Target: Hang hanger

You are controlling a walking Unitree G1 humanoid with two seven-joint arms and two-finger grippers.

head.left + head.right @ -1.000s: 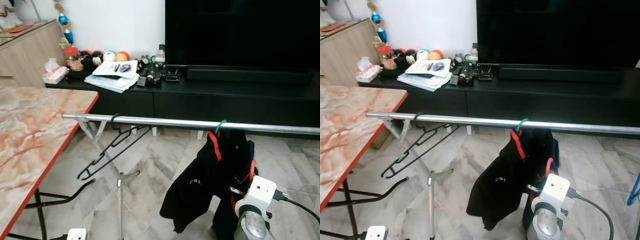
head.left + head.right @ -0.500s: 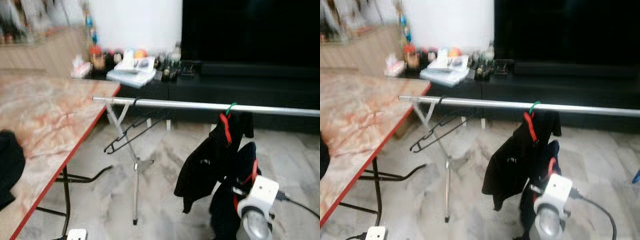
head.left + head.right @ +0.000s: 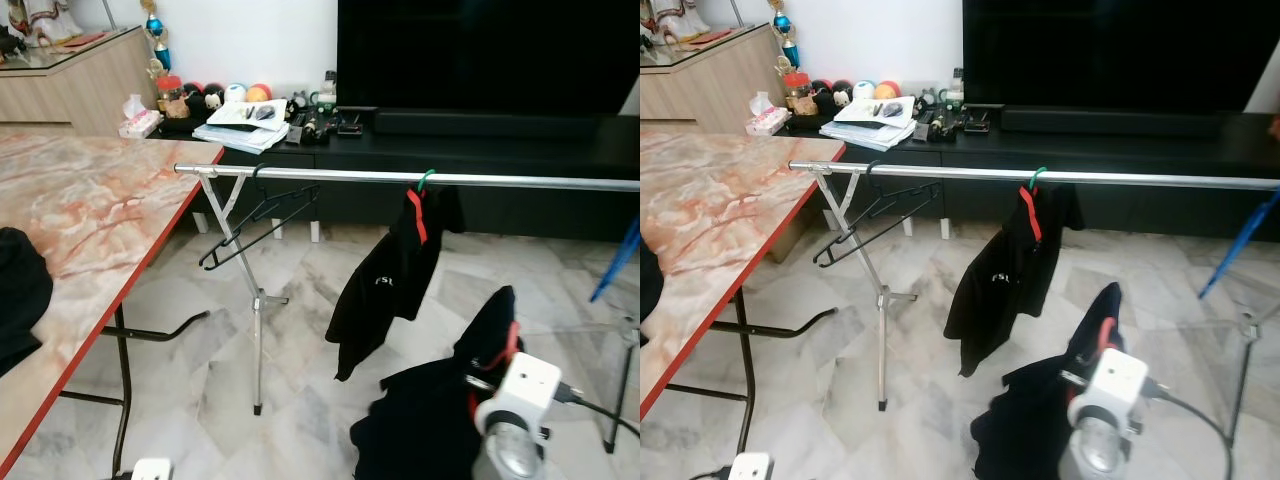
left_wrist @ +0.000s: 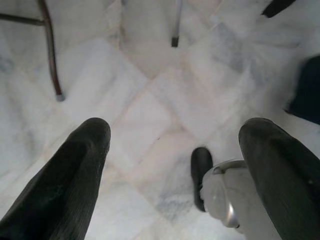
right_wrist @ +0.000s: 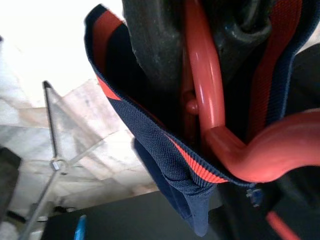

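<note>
Silver right arm (image 3: 505,455) with white wrist block and black cable; ribbed black fingers (image 4: 65,185) on the left hand.

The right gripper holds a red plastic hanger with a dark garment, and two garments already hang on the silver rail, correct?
Not quite: one black garment hangs on the silver rail, beside an empty black hanger, as the left eye view shows. The right gripper does hold the red plastic hanger.

I cannot see the right gripper's (image 5: 200,65) fingertips; the dark garment (image 3: 440,420) and red hanger (image 5: 235,145) cover them. The rail (image 3: 400,177) runs off the right edge. Small items on the far TV console (image 3: 320,125) are too small to identify. The dark cloth (image 3: 15,300) on the marble table (image 3: 90,220) is cut off at left.
</note>
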